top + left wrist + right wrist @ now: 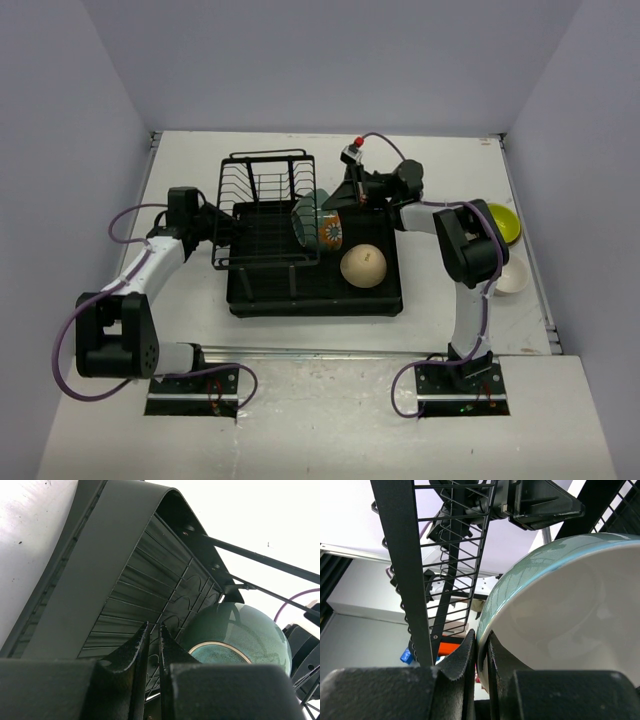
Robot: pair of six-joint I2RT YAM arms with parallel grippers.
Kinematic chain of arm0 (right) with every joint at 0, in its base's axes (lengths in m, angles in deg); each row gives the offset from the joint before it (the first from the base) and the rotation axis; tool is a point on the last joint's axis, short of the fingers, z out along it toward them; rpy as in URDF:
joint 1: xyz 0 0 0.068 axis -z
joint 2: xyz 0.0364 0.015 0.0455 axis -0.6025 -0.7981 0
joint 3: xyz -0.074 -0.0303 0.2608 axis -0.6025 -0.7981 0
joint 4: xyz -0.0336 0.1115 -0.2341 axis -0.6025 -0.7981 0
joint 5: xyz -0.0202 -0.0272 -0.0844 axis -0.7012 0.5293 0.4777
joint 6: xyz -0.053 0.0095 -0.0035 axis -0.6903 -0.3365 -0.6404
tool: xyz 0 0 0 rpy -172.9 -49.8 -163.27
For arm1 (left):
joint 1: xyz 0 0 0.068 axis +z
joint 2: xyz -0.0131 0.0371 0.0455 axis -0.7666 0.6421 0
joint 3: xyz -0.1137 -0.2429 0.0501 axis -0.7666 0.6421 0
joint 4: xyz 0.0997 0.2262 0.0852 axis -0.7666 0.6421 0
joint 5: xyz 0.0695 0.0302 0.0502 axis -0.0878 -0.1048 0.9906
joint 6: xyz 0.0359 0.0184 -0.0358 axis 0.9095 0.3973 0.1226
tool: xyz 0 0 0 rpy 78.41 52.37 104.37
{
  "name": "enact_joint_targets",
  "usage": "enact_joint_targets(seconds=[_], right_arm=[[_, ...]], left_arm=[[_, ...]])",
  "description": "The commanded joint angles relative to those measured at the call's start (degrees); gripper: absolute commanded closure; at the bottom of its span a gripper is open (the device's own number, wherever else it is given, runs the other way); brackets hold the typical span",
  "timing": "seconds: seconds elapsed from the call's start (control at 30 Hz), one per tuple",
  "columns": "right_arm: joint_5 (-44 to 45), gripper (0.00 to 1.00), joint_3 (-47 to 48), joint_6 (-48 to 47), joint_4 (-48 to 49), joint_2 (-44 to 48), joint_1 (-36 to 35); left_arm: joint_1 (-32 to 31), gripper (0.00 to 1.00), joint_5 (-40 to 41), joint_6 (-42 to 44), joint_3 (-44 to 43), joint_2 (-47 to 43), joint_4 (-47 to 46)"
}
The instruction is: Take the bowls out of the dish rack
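Right fingers (462, 660) pinch the rim of the teal bowl (560, 615), left fingers (130, 655) sit closed; I fear the bowl slipping or snagging the dish rack (310, 305) wires.

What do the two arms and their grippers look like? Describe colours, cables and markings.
The left arm and right arm have white links between chunky black joint housings. A purple cable loops from each base along its arm. The left gripper and right gripper have matte black, rough-textured fingers tapering to narrow tips. A small red part sits by the right wrist. No lettering is visible.
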Motion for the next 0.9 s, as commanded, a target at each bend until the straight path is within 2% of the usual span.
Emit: enact_joint_targets(seconds=[0.0, 0.23, 0.87], right_arm=[[1.2, 1.00, 3.9, -1.6, 3.4, 5.1, 0.8], [-0.8, 1.00, 7.4, -8.6, -7.3, 7.4, 2.3], [-0.8, 1.00, 10.4, -7.3, -8.3, 9.0, 7.8]], left_arm=[[0.7, 0.87, -1.9, 0.6, -1.4, 0.3, -2.3], [0.9, 0.87, -2.0, 0.6, -1.4, 0.2, -2.2], [1.0, 0.87, -1.9, 0.7, -0.1, -1.5, -1.5]])
